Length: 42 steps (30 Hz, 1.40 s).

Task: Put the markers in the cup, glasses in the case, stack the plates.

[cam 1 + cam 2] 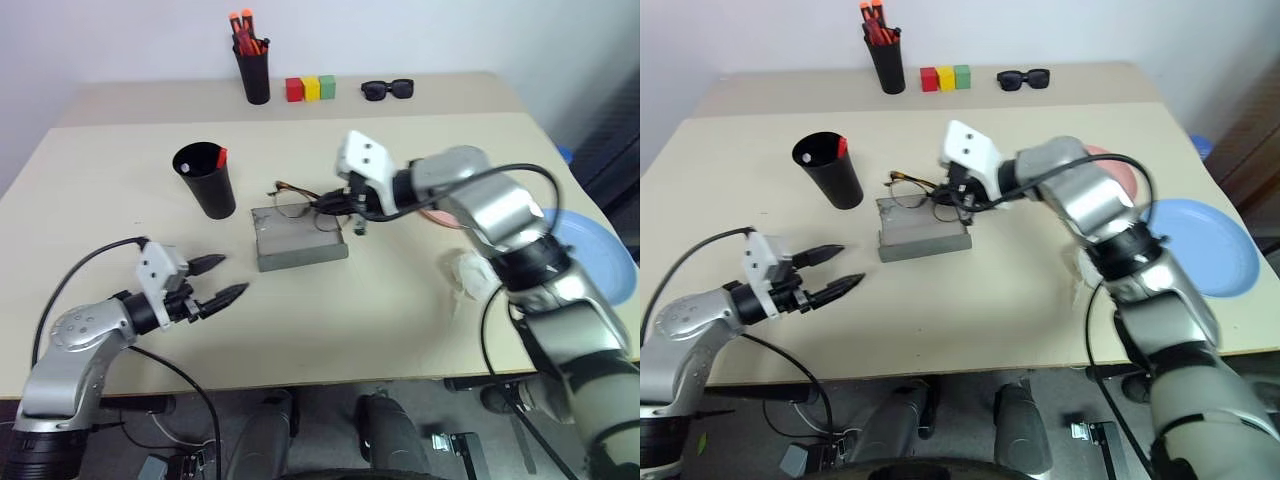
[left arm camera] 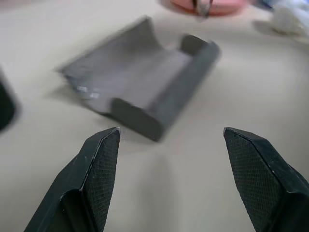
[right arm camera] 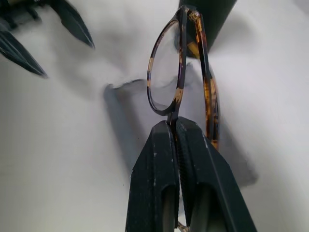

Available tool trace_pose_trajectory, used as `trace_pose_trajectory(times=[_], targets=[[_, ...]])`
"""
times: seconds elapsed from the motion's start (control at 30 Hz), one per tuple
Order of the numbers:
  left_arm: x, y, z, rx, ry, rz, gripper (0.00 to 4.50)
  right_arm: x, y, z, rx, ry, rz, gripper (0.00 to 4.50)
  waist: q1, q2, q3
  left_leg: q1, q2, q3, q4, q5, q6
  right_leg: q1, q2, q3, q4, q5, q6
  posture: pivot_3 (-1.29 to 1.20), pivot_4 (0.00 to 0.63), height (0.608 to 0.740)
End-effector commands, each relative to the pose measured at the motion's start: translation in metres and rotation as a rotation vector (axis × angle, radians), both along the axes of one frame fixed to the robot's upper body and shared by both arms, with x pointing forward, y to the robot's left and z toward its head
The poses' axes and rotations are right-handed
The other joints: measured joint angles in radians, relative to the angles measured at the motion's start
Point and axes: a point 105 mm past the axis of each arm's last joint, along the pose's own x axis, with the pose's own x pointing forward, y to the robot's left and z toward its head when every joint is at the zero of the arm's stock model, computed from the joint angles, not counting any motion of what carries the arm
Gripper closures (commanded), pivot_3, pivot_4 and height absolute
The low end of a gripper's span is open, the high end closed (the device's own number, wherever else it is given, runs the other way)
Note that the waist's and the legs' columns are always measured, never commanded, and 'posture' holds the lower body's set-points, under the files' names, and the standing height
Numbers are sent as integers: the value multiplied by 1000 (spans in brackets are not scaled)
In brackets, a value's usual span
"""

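My right gripper [image 1: 338,206] is shut on the rim of the glasses [image 3: 166,82], thin tortoiseshell wire frames with round lenses. It holds them just over the far edge of the open grey case [image 1: 300,240] in the middle of the table. My left gripper [image 1: 228,278] stands open in front of and left of the case [image 2: 145,82], holding nothing. The black cup [image 1: 207,180] stands left of the case with a red-capped marker [image 1: 221,157] inside. The light blue plate [image 1: 595,250] lies at the right edge. The pink plate [image 1: 1120,175] is partly hidden behind my right arm.
At the back stand a black pen holder [image 1: 253,70] with orange-capped pens, three coloured blocks [image 1: 310,88] and black sunglasses [image 1: 387,89]. A crumpled white thing [image 1: 462,272] lies under my right forearm.
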Motion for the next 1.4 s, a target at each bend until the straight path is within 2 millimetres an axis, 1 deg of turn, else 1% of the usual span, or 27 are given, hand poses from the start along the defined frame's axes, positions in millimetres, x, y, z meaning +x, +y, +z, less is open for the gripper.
trace_pose_trajectory(times=[0.03, 0.1, 0.17, 0.23, 0.37, 0.47, 0.7, 0.8, 0.9, 0.97, 1.03, 1.1, 1.13, 1.2, 1.27, 1.37, 1.4], targets=[[-5, 6, 14, -17, -63, 23, 1006, 9, 16, -1, -51, -69, 75, 4463, -1, 0, 0, 0, 0, 0, -1, 0, 0, 0, 0, 0, 1, 0, 0, 0, 150, 740], [-8, 7, 15, -18, -63, 23, 1006, 12, 18, -6, -72, -70, 99, 4463, 7, 0, 0, 0, 0, -1, -3, 1, -1, -2, 0, 0, 2, 0, 0, 0, 150, 740], [-14, 10, 15, -18, -63, 42, 1006, 13, 12, -20, -135, -62, 130, 4463, 9, 0, 0, 0, -1, -1, -3, 1, -1, -2, 0, -1, 2, 0, 0, 0, 150, 740], [-18, 12, 14, -15, -61, 58, 1006, 9, 5, -27, -169, -34, 168, 4463, 8, 0, 0, 0, -1, 0, -3, 0, -2, -3, 0, 0, 2, 1, 0, 0, 150, 740], [-20, 12, 14, -18, -58, 65, 1006, 2, -2, -32, -199, -5, 214, 4463, 2, 1, 0, 0, 0, 0, -3, 1, -3, -3, 2, 0, 3, 1, -1, 0, 150, 740], [-19, 10, 13, -20, -54, 63, 1006, 4, -6, -39, -221, 15, 201, 4463, 2, 1, 0, 0, 0, 0, -3, 1, -3, -3, 3, 0, 3, 1, -1, 0, 150, 740], [-13, 6, 12, -22, -53, 46, 1006, 2, -7, -45, -230, 58, 211, 4463, 3, 1, 0, 0, 0, 0, -4, 1, -3, -3, 3, 0, 3, 1, -2, 0, 150, 740], [-11, 5, 12, -22, -54, 46, 1006, 4, -5, -42, -213, 54, 198, 3541, 2, 1, 0, 0, 0, 0, -4, 1, -4, -3, 3, 0, 3, 1, -2, 0, 150, 740], [-10, 4, 13, -26, -56, 45, 1006, 6, -4, -36, -188, 36, 190, 2012, 2, 1, 0, 0, 0, 0, -4, 1, -4, -3, 3, 0, 3, 2, -2, 0, 150, 740], [-8, 2, 14, -36, -60, 47, 1006, 8, -3, -25, -144, 6, 175, 1035, 2, 1, 0, 0, 0, 0, -4, 1, -4, -3, 3, 0, 3, 1, -2, 0, 150, 740], [-6, -1, 18, -64, -63, 51, 1006, 10, -4, -14, -99, -24, 154, 1035, 3, 1, 0, 0, 0, 0, -4, 1, -4, -3, 3, 0, 3, 2, -2, 0, 150, 740], [2, -6, 20, -89, -48, 73, 1006, 10, -9, -4, -54, -56, 129, 1035, 6, 1, 0, 0, 0, 0, -4, 2, -4, -3, 3, 0, 3, 2, -2, 0, 150, 740], [7, -9, 21, -101, -38, 82, 1251, 8, -12, 0, -33, -71, 122, 986, 8, 1, 0, 0, 0, 0, -4, 2, -4, -3, 3, 0, 3, 2, -2, 0, 150, 740], [20, -21, 30, -129, -44, 88, 1820, 0, -22, 5, 8, -104, 113, 967, 15, 0, 0, 0, 0, -1, -4, 2, -4, -3, 3, 0, 3, 2, -1, 0, 150, 740], [33, -34, 37, -126, -49, 87, 2868, -9, -33, 3, 26, -129, 93, 967, 24, 0, 0, 0, 0, -1, -2, 2, -4, 0, 3, -2, 2, 2, -1, 0, 150, 740], [61, -53, 41, -80, -4, 131, 4350, -23, -56, -8, 22, -146, 24, 967, 33, -1, 0, 0, -2, -1, -1, 2, -4, 1, 3, -2, 3, 2, -1, 0, 150, 740], [69, -57, 43, -70, 5, 149, 4350, -28, -62, -9, 25, -151, 10, 967, 33, 0, 0, 0, -2, -1, 0, 2, -4, 1, 3, -2, 3, 2, -1, 0, 150, 740]])
